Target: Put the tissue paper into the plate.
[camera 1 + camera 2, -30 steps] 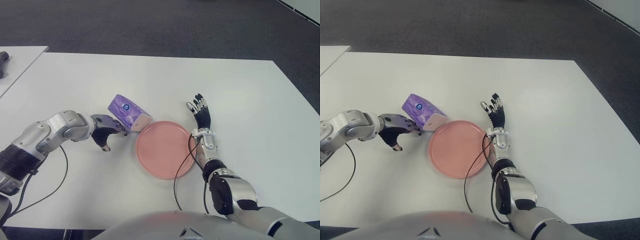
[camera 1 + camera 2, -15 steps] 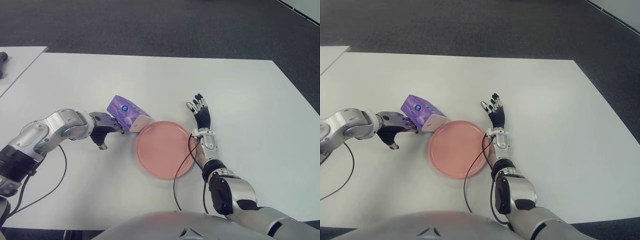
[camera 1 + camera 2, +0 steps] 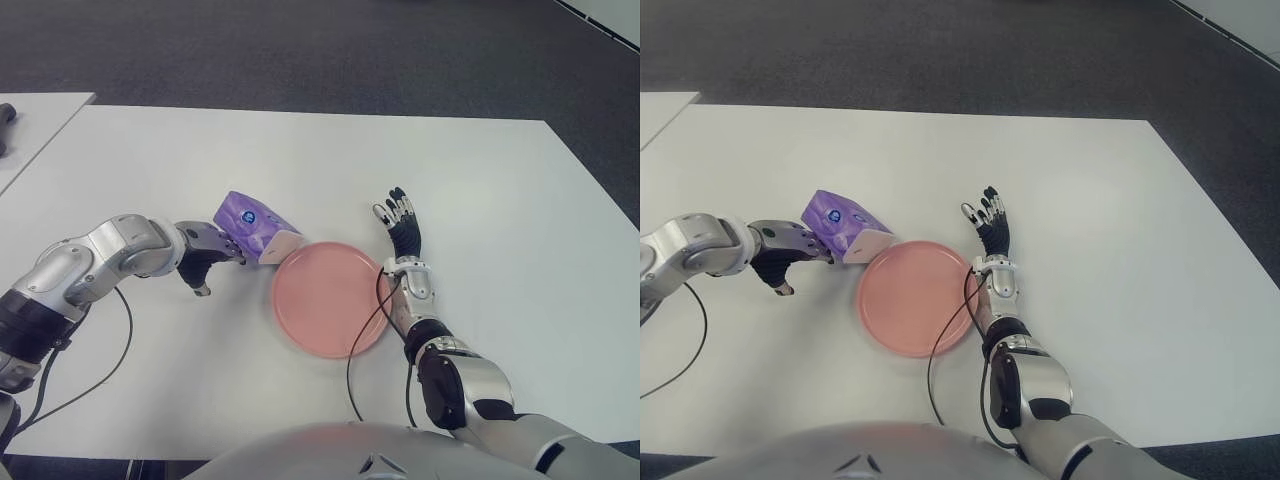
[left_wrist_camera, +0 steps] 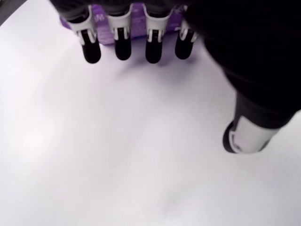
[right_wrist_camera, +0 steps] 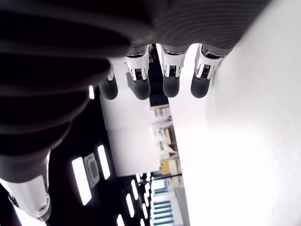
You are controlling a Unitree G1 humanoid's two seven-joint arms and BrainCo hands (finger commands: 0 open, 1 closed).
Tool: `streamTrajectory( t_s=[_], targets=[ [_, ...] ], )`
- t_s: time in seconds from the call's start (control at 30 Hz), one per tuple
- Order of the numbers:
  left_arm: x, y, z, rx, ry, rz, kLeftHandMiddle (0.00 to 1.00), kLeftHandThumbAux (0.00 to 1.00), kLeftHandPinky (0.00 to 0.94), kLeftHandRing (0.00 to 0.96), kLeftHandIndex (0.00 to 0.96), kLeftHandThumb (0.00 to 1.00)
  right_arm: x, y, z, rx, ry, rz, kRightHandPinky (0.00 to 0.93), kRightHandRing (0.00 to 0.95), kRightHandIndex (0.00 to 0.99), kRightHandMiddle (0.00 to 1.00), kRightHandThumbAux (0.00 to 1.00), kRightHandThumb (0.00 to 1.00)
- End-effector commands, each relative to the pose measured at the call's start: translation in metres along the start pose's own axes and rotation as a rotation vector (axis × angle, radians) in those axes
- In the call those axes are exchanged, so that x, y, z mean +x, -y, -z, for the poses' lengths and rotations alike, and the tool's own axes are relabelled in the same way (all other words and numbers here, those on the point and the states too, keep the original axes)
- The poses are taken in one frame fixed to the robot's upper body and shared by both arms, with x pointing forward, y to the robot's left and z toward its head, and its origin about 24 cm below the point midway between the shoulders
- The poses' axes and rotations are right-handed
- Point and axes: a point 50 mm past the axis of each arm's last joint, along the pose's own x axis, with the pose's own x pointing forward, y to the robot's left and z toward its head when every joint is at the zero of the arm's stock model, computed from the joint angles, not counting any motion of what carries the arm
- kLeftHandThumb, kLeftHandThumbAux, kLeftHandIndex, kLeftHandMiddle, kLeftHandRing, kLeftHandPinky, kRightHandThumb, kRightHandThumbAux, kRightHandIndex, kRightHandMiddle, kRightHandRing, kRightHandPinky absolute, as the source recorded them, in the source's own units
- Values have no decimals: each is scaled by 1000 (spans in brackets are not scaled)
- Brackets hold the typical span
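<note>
The pink plate [image 3: 327,297] lay flat on the white table [image 3: 480,180] and served as the reference landmark. Nothing lay inside it.

The tissue paper [image 3: 256,225], a purple soft pack with a white end, sat on the table just beside the plate's far-left rim. Its white end pointed toward the plate and appeared to meet or nearly meet the rim; actual contact could not be confirmed. The pack was tilted, with the purple end raised away from the plate.

The left hand [image 3: 203,257] was located to the left of the plate, on the far side of the tissue paper from it. In the left wrist view, its four fingers [image 4: 122,42] were extended in a narrow row with their tips at the edge of the purple pack, and the thumb [image 4: 249,134] stood well apart, pointing down toward the table. The fingers were not closed around the pack; the hand was open and pressed against, or positioned immediately beside, its purple side.

The right hand [image 3: 402,228] was located at the right rim of the plate, toward its far side. Its fingers were extended and loosely spread, holding nothing.

A black cable [image 3: 365,330] ran from the right forearm across the near-right part of the plate and onto the table.
</note>
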Motion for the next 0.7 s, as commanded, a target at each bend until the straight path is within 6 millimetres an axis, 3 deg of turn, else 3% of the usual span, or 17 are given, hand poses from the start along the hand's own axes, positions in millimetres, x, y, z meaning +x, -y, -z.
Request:
streamTrajectory(
  t_s=[0.03, 0.17, 0.33, 0.7],
  targets=[
    [-32, -22, 10, -12, -21, -44, 115, 626, 132, 96, 92, 0, -36, 10, 47, 24, -227, 65, 62, 27, 42, 47, 645, 105],
    [-66, -53, 8, -22, -24, -97, 145, 621, 157, 124, 119, 0, -36, 10, 48, 30, -234, 66, 60, 28, 42, 49, 642, 104],
    [-96, -72, 0, -32, -31, -111, 177, 612, 183, 152, 144, 0, -36, 10, 48, 30, -241, 61, 52, 28, 43, 51, 643, 102],
    [-142, -85, -16, 6, -61, -99, 237, 664, 241, 210, 179, 0, -35, 7, 49, 14, -252, 55, 54, 23, 49, 42, 669, 108]
  ],
)
